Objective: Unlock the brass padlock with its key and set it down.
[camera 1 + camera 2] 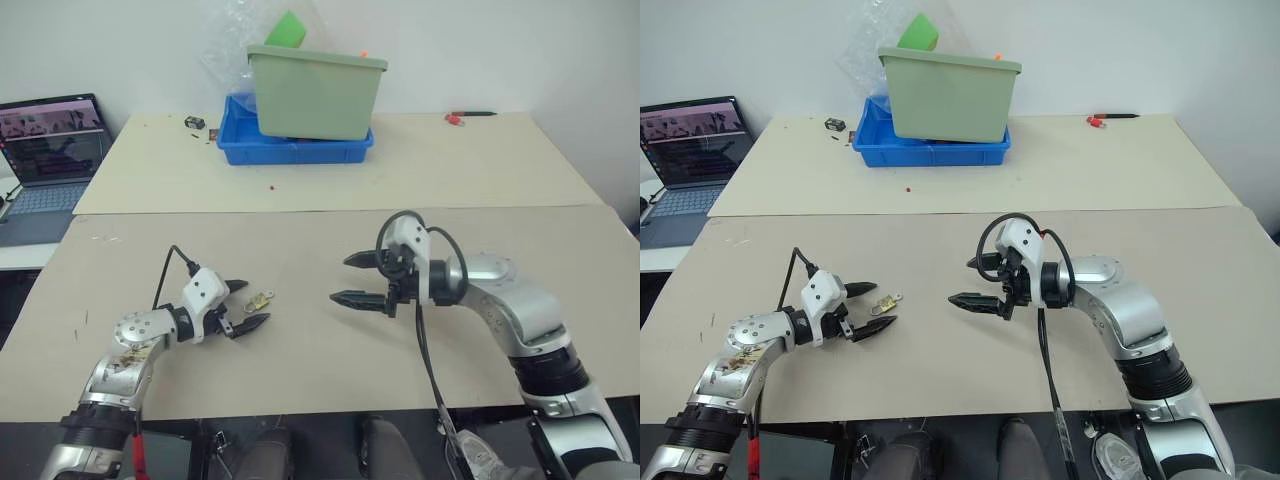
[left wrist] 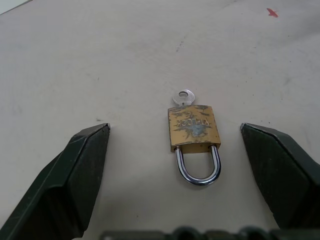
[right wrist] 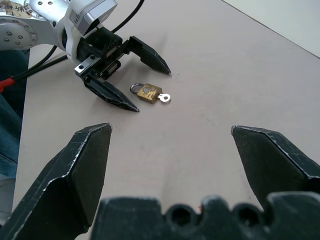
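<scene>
Brass padlock [image 2: 194, 129], shackle toward left end effector [image 1: 245, 305]

Bare table [image 1: 300, 330] all around brass padlock [image 2: 194, 130].

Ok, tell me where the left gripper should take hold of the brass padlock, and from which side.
Grip the brass padlock across its flat body's two narrow edges, probably coming in low from the shackle end. It lies flat on the table, shackle toward the open left gripper, body centred between the fingers, and the key sticks out the far end, so that end stays free.
</scene>
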Robot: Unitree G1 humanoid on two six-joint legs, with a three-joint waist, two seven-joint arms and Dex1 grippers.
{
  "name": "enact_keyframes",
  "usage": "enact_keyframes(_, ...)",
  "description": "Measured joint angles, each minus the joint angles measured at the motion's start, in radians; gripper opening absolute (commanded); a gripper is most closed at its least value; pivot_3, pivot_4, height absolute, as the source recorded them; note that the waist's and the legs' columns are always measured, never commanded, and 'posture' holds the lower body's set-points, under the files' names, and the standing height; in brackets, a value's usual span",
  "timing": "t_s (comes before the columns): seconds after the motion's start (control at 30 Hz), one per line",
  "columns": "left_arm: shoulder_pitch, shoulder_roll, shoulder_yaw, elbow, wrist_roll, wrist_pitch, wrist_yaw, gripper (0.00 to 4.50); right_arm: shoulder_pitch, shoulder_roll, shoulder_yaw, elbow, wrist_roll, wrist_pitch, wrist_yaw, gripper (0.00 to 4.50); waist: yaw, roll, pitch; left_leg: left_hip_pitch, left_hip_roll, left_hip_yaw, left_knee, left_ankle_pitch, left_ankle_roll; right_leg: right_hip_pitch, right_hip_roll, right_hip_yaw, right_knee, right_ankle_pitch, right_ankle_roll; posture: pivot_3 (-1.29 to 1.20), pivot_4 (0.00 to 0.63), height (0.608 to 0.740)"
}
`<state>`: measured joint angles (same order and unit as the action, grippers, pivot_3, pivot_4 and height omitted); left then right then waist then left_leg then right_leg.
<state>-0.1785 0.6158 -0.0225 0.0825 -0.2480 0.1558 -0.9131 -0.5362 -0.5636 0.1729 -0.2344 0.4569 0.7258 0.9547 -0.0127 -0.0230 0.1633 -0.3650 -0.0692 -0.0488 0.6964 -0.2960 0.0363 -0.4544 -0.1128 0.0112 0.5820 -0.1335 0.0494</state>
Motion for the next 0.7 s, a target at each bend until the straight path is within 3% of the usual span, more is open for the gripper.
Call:
enact_keyframes(0.13,0.002,-0.006,-0.004,-0.008,-0.006,0.017,-0.014,3.39,0.0,0.0,-0.009,-0.008,0.001,0.005,-0.005,4.5,0.0,0.001,0.0,0.001,0.0,0.0,0.0,0.0,0.0,0.0,0.0,0.0,0.002,0.0,0.0,0.0,0.15,0.74)
enact_keyframes(0.33,0.0,-0.009,-0.007,-0.014,-0.01,0.034,-0.02,0.92,-0.001,0.0,-0.011,-0.01,0.01,0.007,-0.017,4.5,0.0,0.001,0.0,0.002,0.0,0.001,0.001,0.0,0.0,0.0,0.0,0.001,0.004,0.0,0.0,0.0,0.15,0.74)
enact_keyframes(0.57,-0.002,-0.017,-0.02,-0.041,0.034,0.003,0.006,0.8,-0.001,0.0,-0.022,-0.01,0.018,0.007,-0.029,4.5,0.006,0.001,0.0,0.002,0.0,0.001,0.001,0.0,0.0,0.0,-0.001,0.001,0.005,0.0,0.0,0.0,0.15,0.74)
enact_keyframes(0.7,-0.038,-0.071,-0.099,-0.156,0.181,-0.128,0.112,0.8,-0.002,0.0,-0.023,0.004,0.016,0.007,-0.043,4.5,0.018,-0.002,0.001,-0.004,0.0,-0.001,0.005,0.001,-0.001,-0.003,0.0,-0.001,0.004,0.0,-0.001,0.0,0.15,0.74)
